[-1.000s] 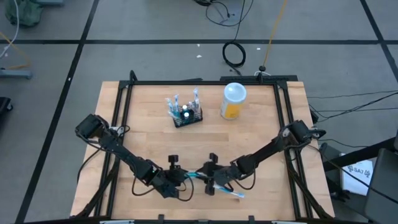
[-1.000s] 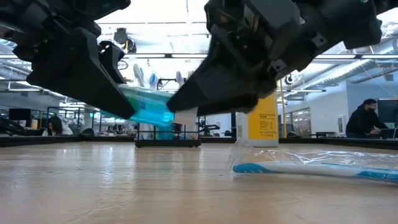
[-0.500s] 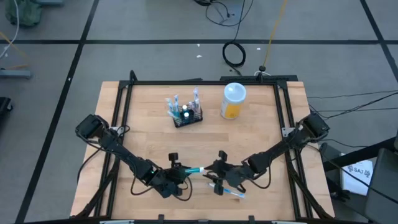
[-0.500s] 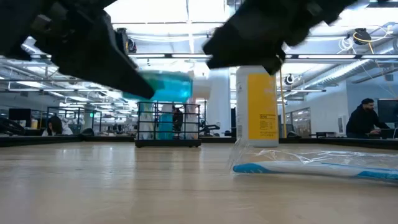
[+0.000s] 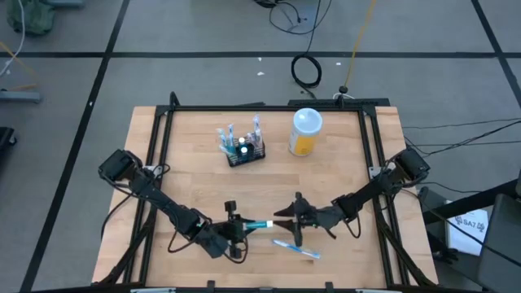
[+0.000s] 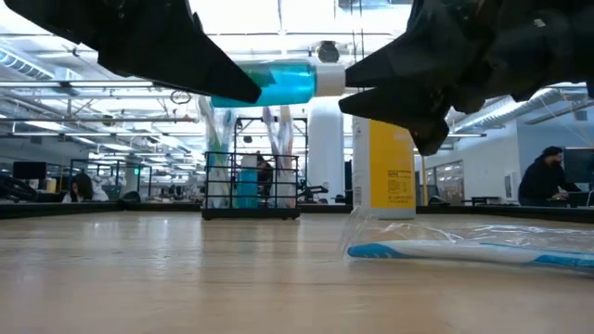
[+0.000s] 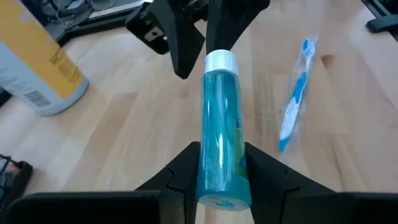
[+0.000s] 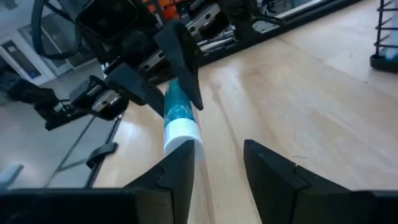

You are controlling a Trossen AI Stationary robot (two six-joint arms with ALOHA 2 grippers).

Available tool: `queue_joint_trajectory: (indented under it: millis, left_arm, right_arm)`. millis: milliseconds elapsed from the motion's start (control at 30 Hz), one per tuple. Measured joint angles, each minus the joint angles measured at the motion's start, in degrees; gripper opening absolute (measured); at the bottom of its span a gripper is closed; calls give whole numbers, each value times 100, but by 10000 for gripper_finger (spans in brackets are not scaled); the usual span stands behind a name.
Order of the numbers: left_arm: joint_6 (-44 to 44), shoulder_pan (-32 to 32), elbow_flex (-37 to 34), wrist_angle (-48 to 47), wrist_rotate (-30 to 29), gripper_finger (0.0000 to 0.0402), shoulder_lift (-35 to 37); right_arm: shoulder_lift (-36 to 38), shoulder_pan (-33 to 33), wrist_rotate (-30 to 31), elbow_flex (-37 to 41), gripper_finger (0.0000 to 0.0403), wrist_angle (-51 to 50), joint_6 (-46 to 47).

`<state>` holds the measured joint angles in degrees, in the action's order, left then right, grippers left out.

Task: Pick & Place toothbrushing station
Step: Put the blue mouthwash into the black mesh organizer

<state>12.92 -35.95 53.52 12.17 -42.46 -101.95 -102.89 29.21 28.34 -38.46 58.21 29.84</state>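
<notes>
A clear teal bottle with a white cap is held level above the table by my left gripper, near the front middle. It also shows in the low view. My right gripper is open and empty; in its wrist view its fingers stand just short of the cap, apart from it. The black slatted toothbrushing station stands on its base at the back middle, with brushes upright in it. A blue toothbrush in a clear wrapper lies flat near the front edge. My left gripper pinches the bottle's body near its bottom end between its two fingers. The fingers come level from the table's left and lie along the bottle. The bottle sticks out level past the fingertips, cap toward my right gripper, lifted clear of the table.
A tall white container with a white lid and a yellow-orange label stands at the back, right of the station. A black frame runs along the table's edges. Bare wood lies between the station and the grippers.
My right gripper has drawn back from the bottle toward the table's right edge and now stands clear of it. My left gripper has kept its hold and gone up; the bottle has risen from a tilted pose to level.
</notes>
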Motion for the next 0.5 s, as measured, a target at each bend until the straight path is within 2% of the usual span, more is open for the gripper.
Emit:
queue_joint_trajectory:
  millis: [167, 500]
  left_arm:
    - [-84, 80, 0, 21, 139, 104, 0]
    - [-339, -33, -4, 142, 313, 103, -9]
  right_arm:
    - [0, 19, -276, -14, 132, 96, -251]
    - [2, 63, -351, -48, 132, 310, -400]
